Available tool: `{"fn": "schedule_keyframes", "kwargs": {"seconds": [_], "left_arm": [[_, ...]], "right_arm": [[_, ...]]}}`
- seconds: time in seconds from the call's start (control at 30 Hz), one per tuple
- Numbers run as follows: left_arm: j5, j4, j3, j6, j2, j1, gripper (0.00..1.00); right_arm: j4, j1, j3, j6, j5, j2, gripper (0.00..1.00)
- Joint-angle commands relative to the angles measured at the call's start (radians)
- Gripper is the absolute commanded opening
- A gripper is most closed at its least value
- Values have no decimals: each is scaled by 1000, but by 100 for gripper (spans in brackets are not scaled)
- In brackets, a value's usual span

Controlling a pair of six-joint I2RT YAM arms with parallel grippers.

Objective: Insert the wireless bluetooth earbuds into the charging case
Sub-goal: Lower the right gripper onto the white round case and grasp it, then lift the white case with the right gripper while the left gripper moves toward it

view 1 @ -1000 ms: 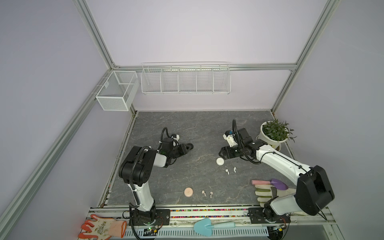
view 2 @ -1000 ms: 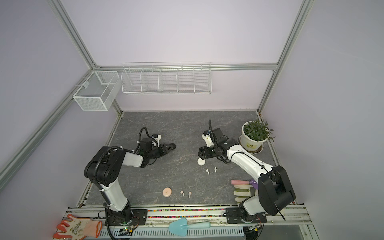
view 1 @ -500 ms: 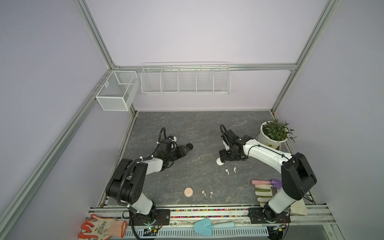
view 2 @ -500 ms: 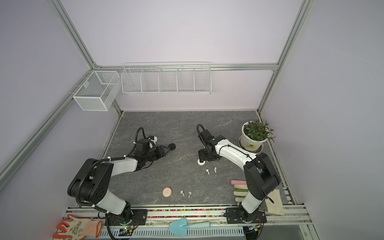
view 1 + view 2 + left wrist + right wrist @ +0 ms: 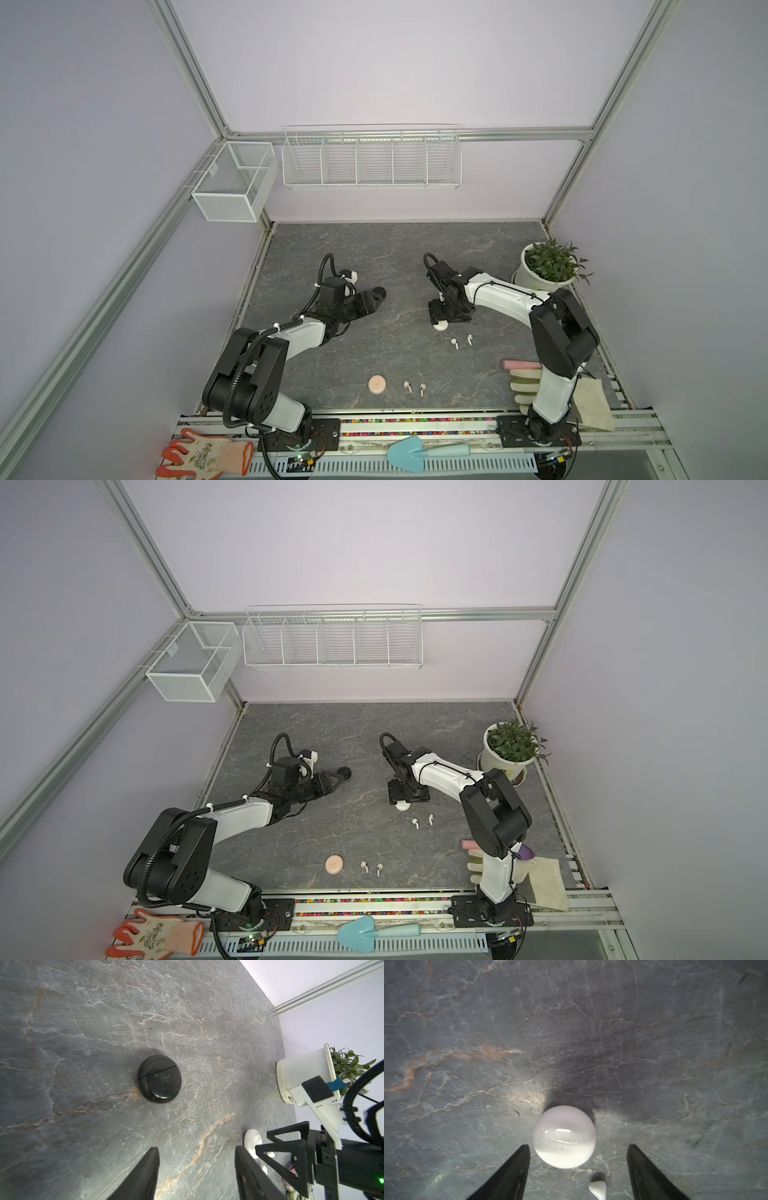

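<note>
1. My left gripper (image 5: 196,1150) and right gripper (image 5: 578,1145) both gape, holding nothing.
2. The left wrist view alone shows the black case's (image 5: 159,1078) closed seam; the white case (image 5: 564,1136) sits just beyond my right tips.
3. The top views show the pink case (image 5: 377,384), pink earbuds (image 5: 407,386) and both white earbuds (image 5: 455,343) loose on the table (image 5: 374,257).

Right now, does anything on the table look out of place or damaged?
Nothing damaged or spilled. Only oddity: the black case lies shut with no black earbuds in view, while white earbuds and pink earbuds lie loose.
</note>
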Motion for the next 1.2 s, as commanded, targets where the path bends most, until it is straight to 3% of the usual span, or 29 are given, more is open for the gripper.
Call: {"fn": "schedule_keyframes", "kwargs": {"seconds": [0.0,0.4,0.83,1.17], "left_arm": [[18,8,6,3,17,-7,59],[38,25,9,-2,36,-10,59],[47,43,0,3,32,-11,59],[62,70,-9,-1,38,-18,59]], "right_arm": [[-5,13,14,42,-32,34,75],[-8,22,34,36,-16,83,60],[-7,25,51,22,-12,106,60],[3,26,49,-11,13,94,50]]}}
